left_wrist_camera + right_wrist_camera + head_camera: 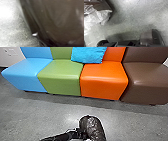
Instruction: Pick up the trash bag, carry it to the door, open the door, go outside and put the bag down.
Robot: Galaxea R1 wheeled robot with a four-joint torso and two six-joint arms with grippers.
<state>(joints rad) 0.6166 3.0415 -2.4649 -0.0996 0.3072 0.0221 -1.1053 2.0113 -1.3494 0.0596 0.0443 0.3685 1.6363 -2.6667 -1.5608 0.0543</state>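
Bag [93,128]: dark, thin glossy plastic, rounded top, bulging side, wrinkles catching light. It's low and near the middle in the head view, in front of the robot and well apart from the seats. Can't tell if it hangs or touches the floor.

Left arm [58,137] is dark and comes in low; left gripper [79,133] sits right against or just beside the bag, contact unclear. Can't tell if its jaws are open, closed or gripping. Right jaws: can't tell either.

Floor [45,109]: smooth grey, fine speckle, soft shine. Row of four blocky padded seats, smooth with rounded edges: blue [25,72], green [61,77], orange [103,80], brown [146,82]. Turquoise pillow [88,54], soft and slightly creased, spans the green and orange seats against the backrests. Pale wall [8,54] behind the blue end.

Left wrist view, close in: brownish, see-through film with long soft folds, one small bright glint near its edge, speckled floor beside it. Right wrist view adds crumpled, silvery, crisp-looking plastic [102,16] next to a smoother brown stretch, plus floor with soft shadows and a thin dark line.
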